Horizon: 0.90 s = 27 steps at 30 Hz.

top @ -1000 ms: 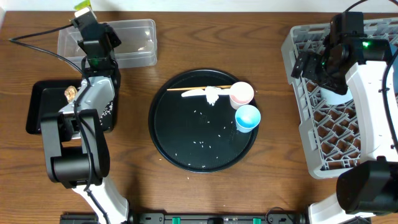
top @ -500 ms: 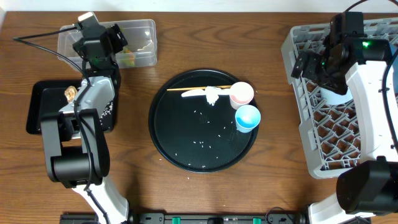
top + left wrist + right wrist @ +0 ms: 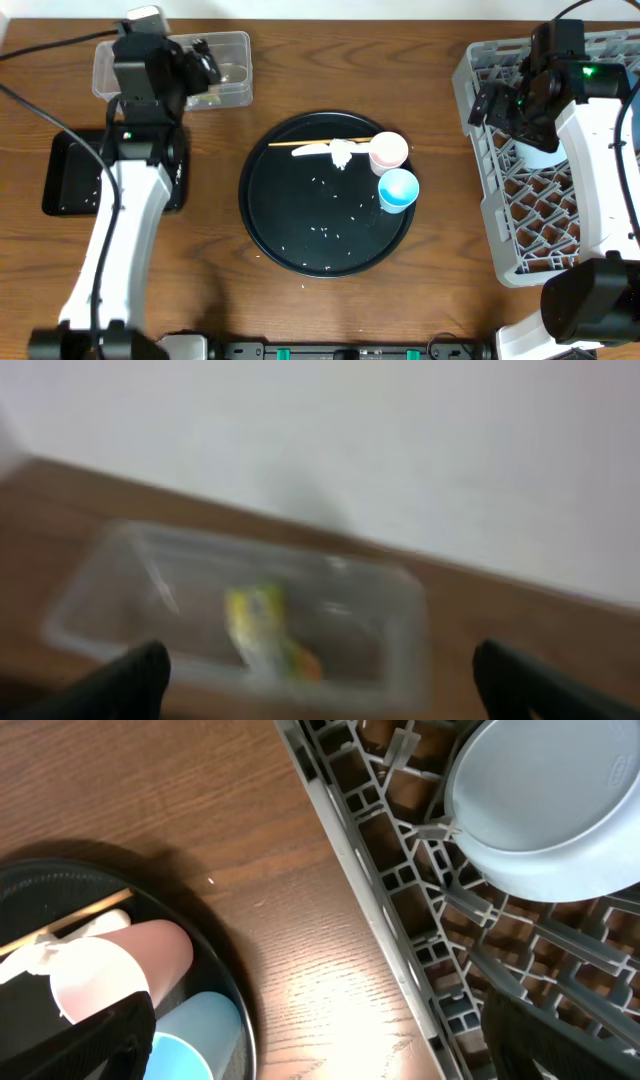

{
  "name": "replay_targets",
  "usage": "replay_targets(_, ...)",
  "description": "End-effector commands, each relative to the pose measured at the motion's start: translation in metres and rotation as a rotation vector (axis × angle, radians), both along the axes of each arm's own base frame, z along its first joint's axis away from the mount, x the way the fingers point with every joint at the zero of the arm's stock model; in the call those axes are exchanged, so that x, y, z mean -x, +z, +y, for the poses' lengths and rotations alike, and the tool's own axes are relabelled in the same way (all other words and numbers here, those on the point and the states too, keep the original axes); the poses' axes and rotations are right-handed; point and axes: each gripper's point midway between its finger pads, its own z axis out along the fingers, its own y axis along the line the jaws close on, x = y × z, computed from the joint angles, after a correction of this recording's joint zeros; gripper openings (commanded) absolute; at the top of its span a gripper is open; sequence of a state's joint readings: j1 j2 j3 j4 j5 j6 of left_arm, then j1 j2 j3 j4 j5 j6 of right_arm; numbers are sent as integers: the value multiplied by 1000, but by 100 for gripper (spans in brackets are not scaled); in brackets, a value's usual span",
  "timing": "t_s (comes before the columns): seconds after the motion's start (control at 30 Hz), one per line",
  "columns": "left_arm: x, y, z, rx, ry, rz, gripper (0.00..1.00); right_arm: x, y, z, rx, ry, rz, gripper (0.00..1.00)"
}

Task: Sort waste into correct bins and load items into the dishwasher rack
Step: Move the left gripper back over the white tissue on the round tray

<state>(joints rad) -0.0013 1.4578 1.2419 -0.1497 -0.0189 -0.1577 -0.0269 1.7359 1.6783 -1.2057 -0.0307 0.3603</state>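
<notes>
My left gripper [image 3: 204,62] hangs open over the clear tub [image 3: 225,85], with nothing between its fingers. In the blurred left wrist view, the yellow-green wrapper [image 3: 264,628] lies inside the tub [image 3: 90,615], beyond the gripper [image 3: 325,685]. The black rectangular tray [image 3: 60,175] lies beneath that arm. My right gripper [image 3: 487,104] is open above the left edge of the grey rack [image 3: 545,215]. A pale-blue bowl [image 3: 545,805] rests upside down in the rack [image 3: 400,890]. The pink cup [image 3: 389,151], light-blue cup [image 3: 397,189], crumpled tissue [image 3: 342,154] and rice grains [image 3: 330,232] sit on the round tray.
The large round black tray [image 3: 265,215] fills the middle of the table. A thin wooden stick [image 3: 315,142] lies across its far side. A black cable [image 3: 45,100] trails from the left arm over the table's left part.
The left gripper opened and let the wrapper drop into the clear tub. Then the left arm shifted and stretched out over the black tray. The right arm has not moved.
</notes>
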Motion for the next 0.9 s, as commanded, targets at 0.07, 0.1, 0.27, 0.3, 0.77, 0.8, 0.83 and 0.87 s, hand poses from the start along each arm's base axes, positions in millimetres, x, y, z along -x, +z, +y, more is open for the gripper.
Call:
replay_targets(0.07, 24, -31, -67, 128, -250, 160, 98, -1, 7, 1, -7, -10, -20, 99)
replay_targets(0.1, 27, -40, -74, 160, -257, 198, 98, -1, 7, 1, -7, -10, -20, 99)
replay_targets(0.27, 40, -89, -126, 244, -391, 368, 98, -1, 7, 1, -7, -10, -20, 99)
replay_targets(0.3, 42, -99, -134, 243, -407, 397, 98, -1, 7, 1, -7, -10, -20, 99)
replay_targets(0.77, 61, -189, -211, 136, -541, 599, 98, -1, 7, 1, -7, -10, -20, 99)
replay_targets(0.8, 62, -195, -213, 133, -543, 614, 98, -1, 7, 1, -7, -10, -20, 99)
replay_targets(0.83, 64, -200, -214, 131, -546, 625, 98, -1, 7, 1, -7, -10, -20, 99)
replay_targets(0.87, 65, -205, -216, 130, -548, 637, 98, -1, 7, 1, -7, -10, -20, 99)
